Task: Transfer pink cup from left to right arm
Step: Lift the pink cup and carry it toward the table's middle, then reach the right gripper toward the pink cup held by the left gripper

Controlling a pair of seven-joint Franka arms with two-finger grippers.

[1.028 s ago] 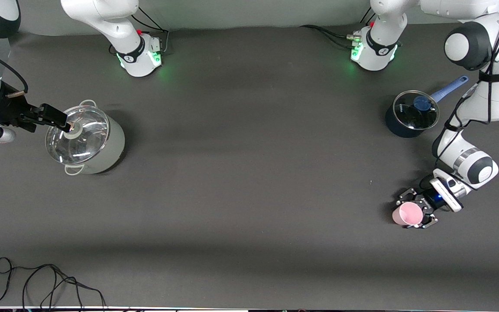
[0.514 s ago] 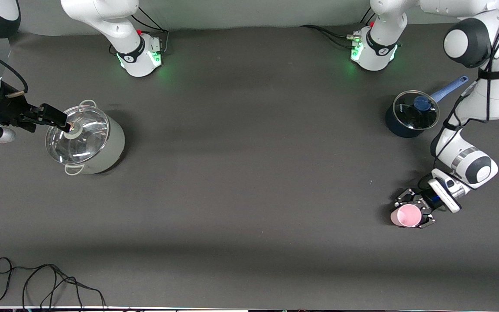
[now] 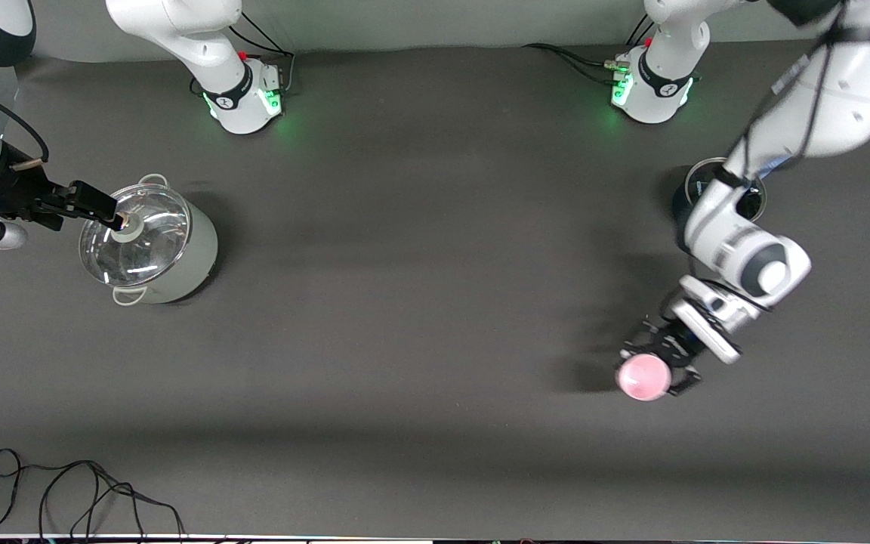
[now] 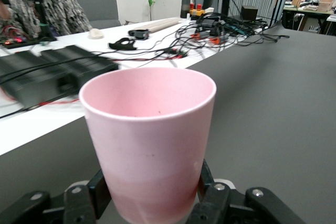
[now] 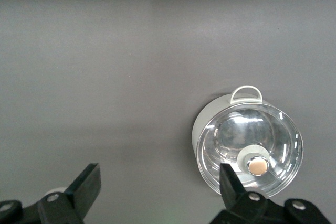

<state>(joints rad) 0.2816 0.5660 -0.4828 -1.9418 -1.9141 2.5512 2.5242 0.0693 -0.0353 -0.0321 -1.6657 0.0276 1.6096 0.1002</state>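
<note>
The pink cup [image 3: 642,377] is held clear of the dark table between the black claw fingers of my left gripper [image 3: 655,368], toward the left arm's end of the table. In the left wrist view the cup [image 4: 152,129] stands upright and empty, with my left gripper [image 4: 152,200] shut on its lower part. My right gripper [image 3: 112,217] hangs at the right arm's end, over the edge of the grey pot's glass lid [image 3: 137,238]. In the right wrist view my right gripper [image 5: 157,182] is open and empty.
A grey pot [image 3: 197,249] with a glass lid [image 5: 247,148] stands at the right arm's end. A dark blue pot [image 3: 681,200] is mostly hidden under the left arm. A black cable [image 3: 65,491] lies near the table's front edge.
The left arm has swung toward the table's middle with the pink cup in its gripper and now covers the blue pot. The right arm has not moved.
</note>
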